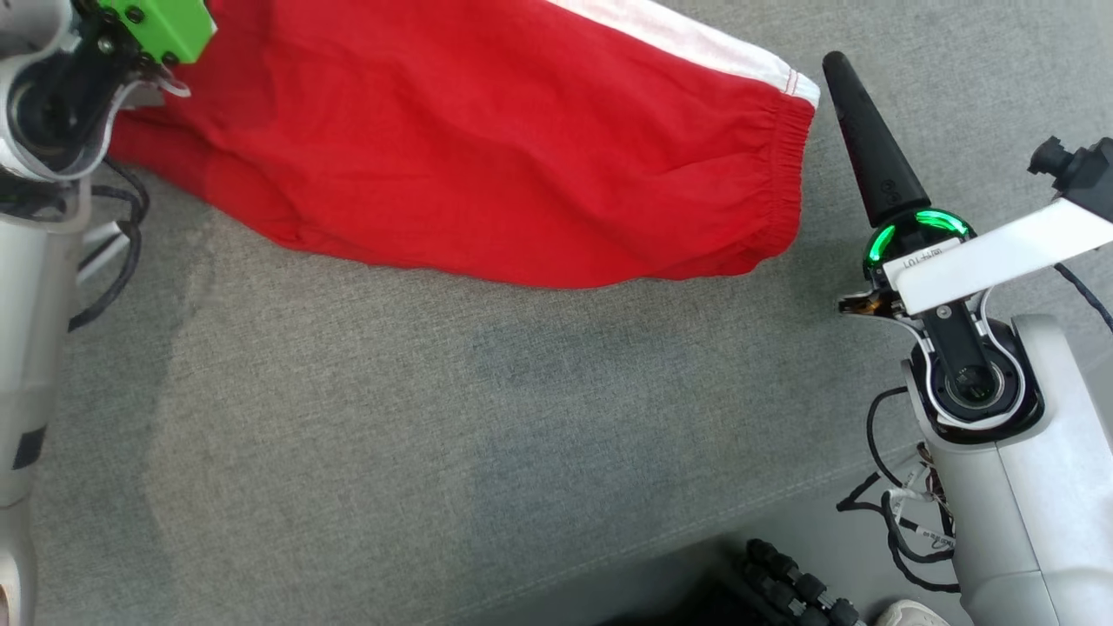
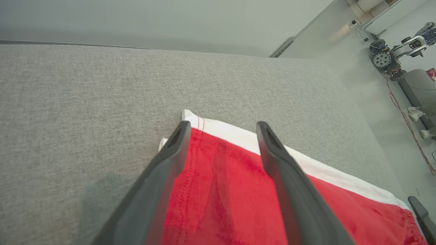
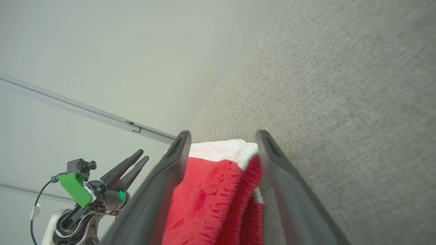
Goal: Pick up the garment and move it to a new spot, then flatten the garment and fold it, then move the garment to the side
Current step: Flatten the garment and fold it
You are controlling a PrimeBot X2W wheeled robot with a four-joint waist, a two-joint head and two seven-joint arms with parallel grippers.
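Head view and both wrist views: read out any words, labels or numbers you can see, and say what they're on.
Label on the right arm's white wrist band: print too small and blurred to read.
Red garment: no text visible.

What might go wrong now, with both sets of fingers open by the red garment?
The elastic waistband sits bunched between the right gripper's open fingers; pulling away could drag it.
The red garment shows creases, so a fold may come out uneven.
The left gripper straddles its white-striped corner and might snag it.
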